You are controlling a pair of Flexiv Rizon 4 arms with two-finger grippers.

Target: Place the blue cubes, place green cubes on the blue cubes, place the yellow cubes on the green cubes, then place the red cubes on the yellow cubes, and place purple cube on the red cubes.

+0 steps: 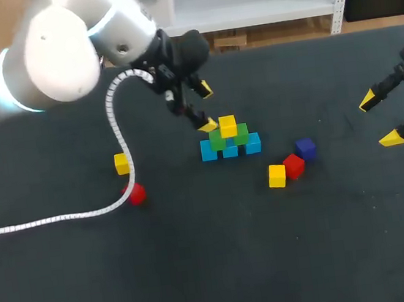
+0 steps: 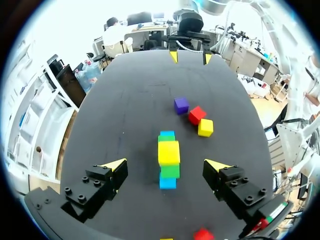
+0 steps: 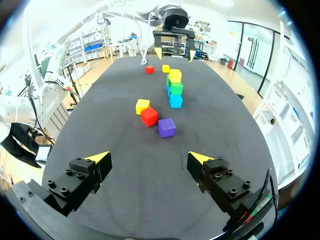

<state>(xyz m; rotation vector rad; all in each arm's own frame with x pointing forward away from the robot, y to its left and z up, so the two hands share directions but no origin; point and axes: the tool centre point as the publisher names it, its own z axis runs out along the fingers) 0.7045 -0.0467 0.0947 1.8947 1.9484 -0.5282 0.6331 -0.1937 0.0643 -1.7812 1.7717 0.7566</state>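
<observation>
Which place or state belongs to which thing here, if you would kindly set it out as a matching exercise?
Things:
1. purple cube
2. topmost yellow cube
3. left gripper
4. right gripper

Places or states:
a. open, far off to the right of the stack
b. resting on the green cubes
c. next to a loose red cube
d. open, close beside the stack

Pairs: 1-c, 2-b, 3-d, 4-a

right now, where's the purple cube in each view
Head view: purple cube right of the cube stack, toward the right arm's side.
Left wrist view: purple cube ahead of the left end effector, beyond the stack.
Right wrist view: purple cube ahead of the right end effector, nearer than the stack.
Shared landmark: the red cube right beside it.
</observation>
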